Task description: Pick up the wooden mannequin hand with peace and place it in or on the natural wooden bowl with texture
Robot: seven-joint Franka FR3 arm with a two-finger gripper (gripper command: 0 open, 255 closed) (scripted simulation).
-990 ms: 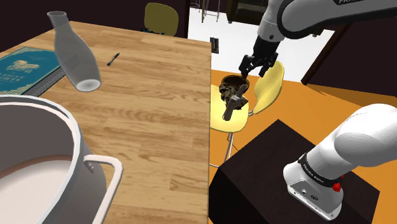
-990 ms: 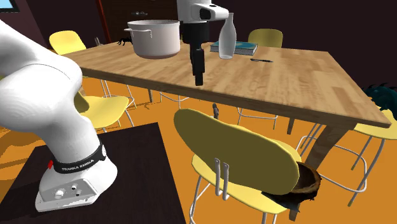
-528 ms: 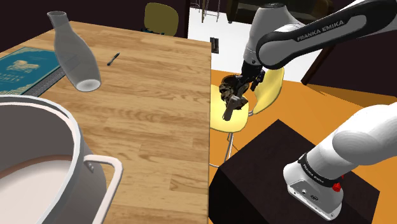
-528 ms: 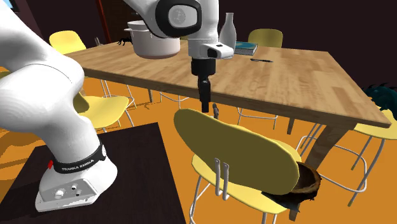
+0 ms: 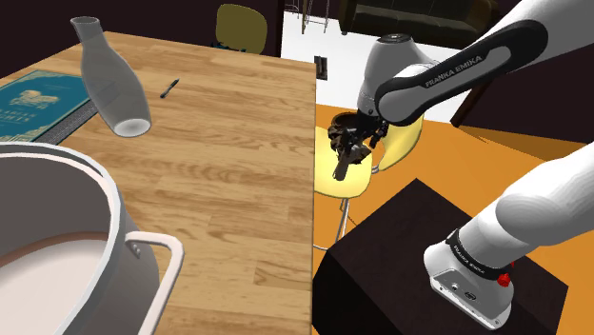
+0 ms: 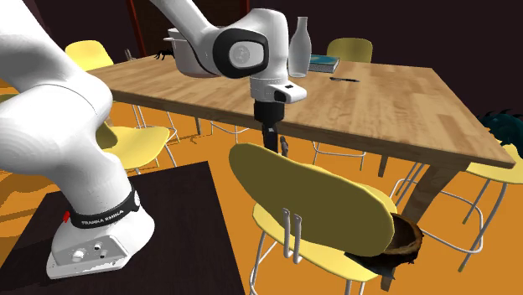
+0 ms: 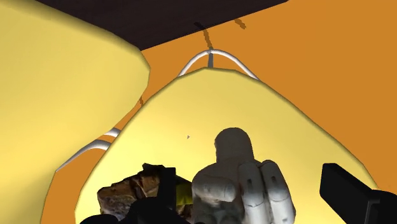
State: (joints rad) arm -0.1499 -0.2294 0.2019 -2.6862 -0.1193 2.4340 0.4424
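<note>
White arm [image 5: 547, 205], dark joints [image 5: 495, 48], Franka Emika lettering [image 5: 455, 71]

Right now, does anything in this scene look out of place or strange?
Yes. The bowl and the mannequin hand sit on a yellow chair seat, not on the table. In the second exterior view the bowl lies at the seat's edge. The open claw stands either side of the hand.

Bright, even light with soft shadows; backgrounds dim, seemingly unlit.
</note>
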